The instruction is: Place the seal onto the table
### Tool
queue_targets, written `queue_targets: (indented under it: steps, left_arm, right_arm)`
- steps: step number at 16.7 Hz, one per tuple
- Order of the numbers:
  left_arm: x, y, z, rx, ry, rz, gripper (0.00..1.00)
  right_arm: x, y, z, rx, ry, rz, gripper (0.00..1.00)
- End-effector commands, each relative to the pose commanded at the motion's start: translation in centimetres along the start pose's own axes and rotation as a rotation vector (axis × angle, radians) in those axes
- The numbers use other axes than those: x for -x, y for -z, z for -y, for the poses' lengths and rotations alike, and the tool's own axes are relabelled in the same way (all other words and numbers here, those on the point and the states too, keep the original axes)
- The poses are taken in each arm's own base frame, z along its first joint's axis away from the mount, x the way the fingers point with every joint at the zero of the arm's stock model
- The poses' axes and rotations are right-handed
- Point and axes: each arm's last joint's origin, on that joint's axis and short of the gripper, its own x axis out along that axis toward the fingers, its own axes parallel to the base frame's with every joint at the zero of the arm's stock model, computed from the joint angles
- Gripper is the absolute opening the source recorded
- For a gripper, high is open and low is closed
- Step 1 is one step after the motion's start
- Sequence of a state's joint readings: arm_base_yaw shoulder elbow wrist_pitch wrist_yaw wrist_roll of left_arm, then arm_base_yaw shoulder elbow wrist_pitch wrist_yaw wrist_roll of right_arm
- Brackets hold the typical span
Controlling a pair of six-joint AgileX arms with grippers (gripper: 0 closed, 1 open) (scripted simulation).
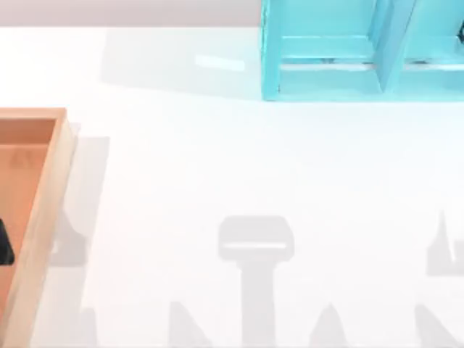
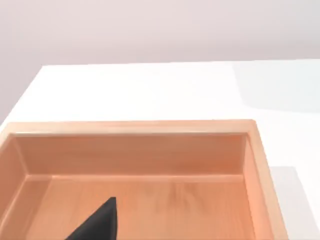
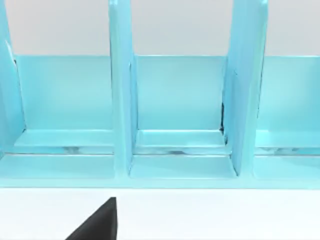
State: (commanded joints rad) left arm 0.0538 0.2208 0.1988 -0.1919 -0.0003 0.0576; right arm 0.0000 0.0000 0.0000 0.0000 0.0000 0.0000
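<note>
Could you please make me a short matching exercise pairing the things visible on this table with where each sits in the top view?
Things:
1. orange-brown wooden tray
2. turquoise shelf unit
3. plain white table
4. left gripper's dark fingertip

Places:
A. far right
B. over the tray's floor
C. left edge
D. under everything

Pairs: 1-C, 2-A, 3-D, 4-B

Tray (image 1: 43,210) at table (image 1: 217,167) left edge, shelf unit (image 1: 362,51) far right
</note>
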Motion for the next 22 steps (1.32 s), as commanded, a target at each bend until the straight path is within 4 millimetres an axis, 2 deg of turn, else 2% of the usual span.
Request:
queue_targets:
  steps: [4, 9, 13, 16, 19, 22]
  left_arm:
    - [-1.6, -3.7, -1.2, -0.047, -0.035, -0.318, 1.0]
    - [-6.7, -7.1, -3.8, -0.069, -0.026, -0.794, 1.0]
    - [-11.5, -7.6, -6.3, -0.05, 0.025, -1.12, 1.0]
    - [-14.1, -7.2, -7.9, -0.029, 0.065, -1.281, 1.0]
    - [-15.2, -6.9, -8.7, -0.017, 0.086, -1.35, 1.0]
    - [-15.3, -6.9, -8.7, -0.017, 0.088, -1.354, 1.0]
  right_arm:
    - [0.0, 0.0, 0.0, 0.0, 0.0, 0.0, 1.0]
    - [0.0, 0.0, 0.0, 0.0, 0.0, 0.0, 1.0]
    - [0.0, 0.0, 0.0, 0.0, 0.0, 0.0, 1.0]
    - [0.0, 0.0, 0.0, 0.0, 0.0, 0.0, 1.0]
    - [0.0, 0.0, 0.0, 0.0, 0.0, 0.0, 1.0]
    - [0.0, 0.0, 0.0, 0.0, 0.0, 0.0, 1.0]
